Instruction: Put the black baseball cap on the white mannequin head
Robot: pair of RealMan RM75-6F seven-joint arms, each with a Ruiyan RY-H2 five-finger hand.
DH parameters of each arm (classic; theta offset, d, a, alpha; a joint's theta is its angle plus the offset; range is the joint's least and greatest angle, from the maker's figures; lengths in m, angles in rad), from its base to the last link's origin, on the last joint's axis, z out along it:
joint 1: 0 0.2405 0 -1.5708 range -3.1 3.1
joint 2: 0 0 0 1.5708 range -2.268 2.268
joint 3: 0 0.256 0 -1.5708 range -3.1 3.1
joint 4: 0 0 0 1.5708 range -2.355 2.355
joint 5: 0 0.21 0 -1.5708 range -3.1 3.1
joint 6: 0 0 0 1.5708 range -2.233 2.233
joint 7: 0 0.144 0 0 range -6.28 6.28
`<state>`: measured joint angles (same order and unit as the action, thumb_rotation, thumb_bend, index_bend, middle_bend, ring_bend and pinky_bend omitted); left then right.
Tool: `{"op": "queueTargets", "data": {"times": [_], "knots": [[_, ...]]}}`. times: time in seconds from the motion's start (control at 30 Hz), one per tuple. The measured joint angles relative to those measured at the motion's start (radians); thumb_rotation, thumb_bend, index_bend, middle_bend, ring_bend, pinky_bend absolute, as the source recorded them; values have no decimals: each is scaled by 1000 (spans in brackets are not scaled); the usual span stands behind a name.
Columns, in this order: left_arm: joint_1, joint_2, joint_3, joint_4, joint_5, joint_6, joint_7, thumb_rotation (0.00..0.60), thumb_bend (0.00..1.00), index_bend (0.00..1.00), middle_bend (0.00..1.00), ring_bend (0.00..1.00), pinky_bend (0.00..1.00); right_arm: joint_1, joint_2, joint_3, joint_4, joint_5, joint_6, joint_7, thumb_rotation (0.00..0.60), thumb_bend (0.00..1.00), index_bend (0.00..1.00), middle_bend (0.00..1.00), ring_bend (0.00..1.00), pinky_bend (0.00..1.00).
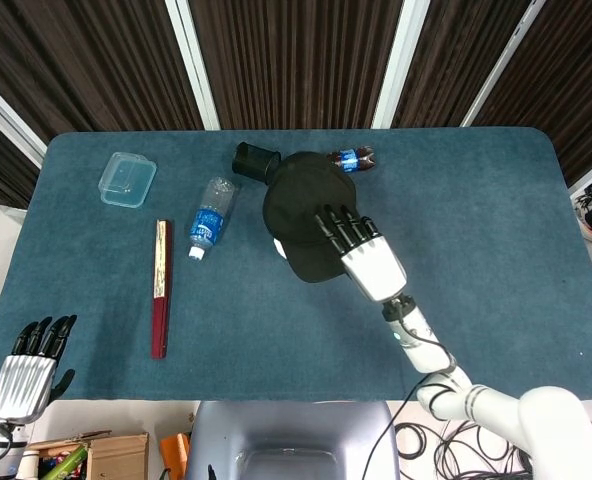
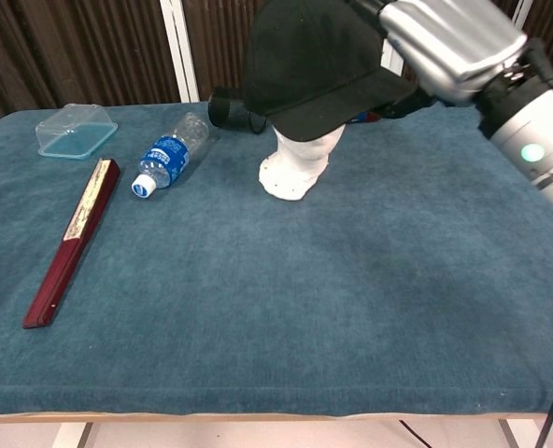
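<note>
Cap [image 2: 309, 65] hides mannequin face [image 2: 300, 149]; right hand [image 2: 454, 42] cut by top edge; grip unclear.

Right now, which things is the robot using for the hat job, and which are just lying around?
For the job:
black baseball cap
white mannequin head
right hand, resting on the cap

Just lying about:
clear plastic box
water bottle
dark red folded fan
black cup
small dark bottle
left hand, idle
</note>
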<state>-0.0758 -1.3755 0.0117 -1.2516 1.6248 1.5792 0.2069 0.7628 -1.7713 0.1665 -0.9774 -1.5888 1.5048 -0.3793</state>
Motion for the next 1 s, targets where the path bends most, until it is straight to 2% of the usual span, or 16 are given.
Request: {"op": "queueTargets", "data": {"times": [0.2, 0.3, 0.4, 0.47, 0.63, 0.73, 0.83, 1.0], "knots": [[8, 5, -3, -6, 0, 23, -14, 600, 283, 0, 134, 105, 171, -104, 142, -45, -191, 1, 28, -32, 600, 98, 0, 22, 44, 304], [17, 13, -11, -13, 3, 61, -46, 600, 295, 0, 122, 91, 164, -180, 236, -97, -282, -9, 56, -19, 600, 86, 0, 8, 16, 272], [29, 31, -17, -39, -2, 84, -89, 600, 296, 0, 93, 49, 133, -271, 331, -156, -360, -11, 87, -8, 600, 83, 0, 0, 1, 171], [37, 49, -19, -75, -16, 82, -100, 600, 296, 0, 53, 14, 99, -331, 396, -192, -424, 7, 96, -14, 600, 83, 0, 0, 0, 75], [51, 109, -25, -205, -78, 48, -100, 600, 294, 0, 2, 0, 69, -483, 539, -261, -594, 131, 104, 1, 600, 84, 0, 0, 0, 54], [52, 132, -32, -246, -81, 48, -120, 600, 299, 0, 0, 0, 56, -560, 565, -284, -617, 166, 124, 78, 600, 83, 0, 0, 0, 21], [52, 131, -37, -220, -70, 55, -127, 600, 300, 0, 0, 0, 48, -620, 589, -298, -618, 174, 144, 147, 600, 83, 0, 0, 0, 2], [51, 129, -33, -207, -54, 53, -108, 600, 301, 0, 0, 0, 48, -665, 610, -285, -620, 156, 184, 169, 600, 83, 0, 0, 0, 2]]}}
